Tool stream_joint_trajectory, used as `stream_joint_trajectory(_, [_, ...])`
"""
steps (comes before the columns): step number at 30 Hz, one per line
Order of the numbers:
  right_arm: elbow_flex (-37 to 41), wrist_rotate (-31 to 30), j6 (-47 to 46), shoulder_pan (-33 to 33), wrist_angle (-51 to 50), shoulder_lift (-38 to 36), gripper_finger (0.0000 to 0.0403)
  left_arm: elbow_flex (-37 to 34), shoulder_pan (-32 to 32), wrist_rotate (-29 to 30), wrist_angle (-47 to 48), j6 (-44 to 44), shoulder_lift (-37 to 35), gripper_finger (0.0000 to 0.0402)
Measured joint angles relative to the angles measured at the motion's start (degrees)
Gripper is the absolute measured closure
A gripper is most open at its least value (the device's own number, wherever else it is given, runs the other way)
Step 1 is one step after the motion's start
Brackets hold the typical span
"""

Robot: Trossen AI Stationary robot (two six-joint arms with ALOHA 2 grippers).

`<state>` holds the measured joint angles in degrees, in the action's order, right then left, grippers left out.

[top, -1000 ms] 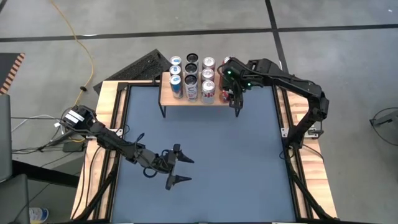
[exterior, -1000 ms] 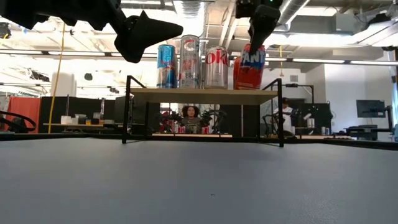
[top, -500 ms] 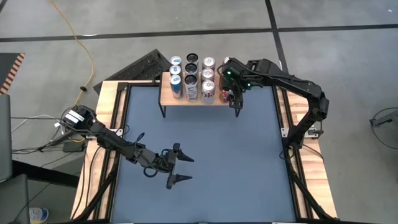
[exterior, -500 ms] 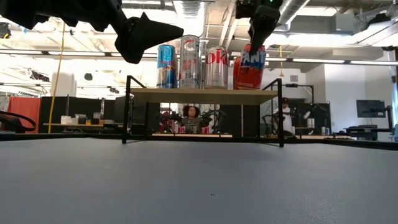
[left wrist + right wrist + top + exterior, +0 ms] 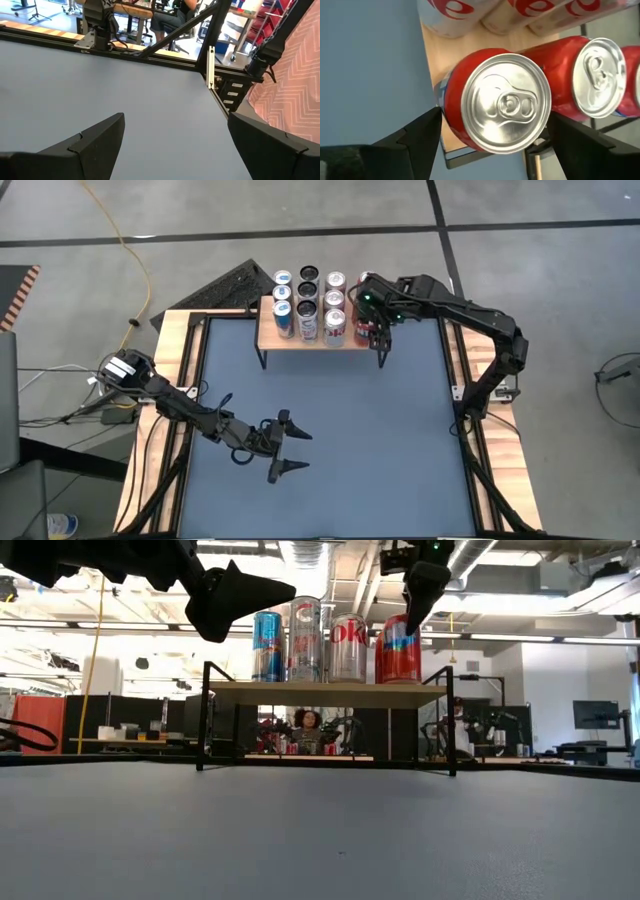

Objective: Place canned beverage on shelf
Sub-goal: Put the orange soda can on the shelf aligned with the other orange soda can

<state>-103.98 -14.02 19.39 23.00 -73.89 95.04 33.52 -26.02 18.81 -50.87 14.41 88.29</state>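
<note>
Right gripper (image 5: 492, 145), fingers spread, straddles the red aluminium can (image 5: 495, 105) standing on the light wooden shelf (image 5: 437, 50) below it, apparently releasing.

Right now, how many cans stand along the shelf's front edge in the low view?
4, left to right: blue can, silver can, Coke can, red can at the end. Rows behind them are hidden here.

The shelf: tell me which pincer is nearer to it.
Right. The right pincer hovers open over the red can at the shelf end; the left pincer waits open, apart, over the mat.
</note>
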Motion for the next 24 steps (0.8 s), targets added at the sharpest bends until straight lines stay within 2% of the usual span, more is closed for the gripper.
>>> stream_joint_trajectory(9, [-0.02,-5.8,0.14,-0.01,0.05,-0.1,0.0069,0.0,0.0,0.04,0.0,-0.22,0.0,0.0058])
stream_joint_trajectory(17, [-0.11,-6.09,-1.3,-0.68,0.61,-2.81,0.0069,0.0,0.0,0.24,0.0,-0.22,0.0,0.0058])
stream_joint_trajectory(24, [-0.11,-5.83,-3.24,-3.99,1.01,-7.55,0.0078,0.0,0.0,0.74,0.0,-0.19,0.0,0.0058])
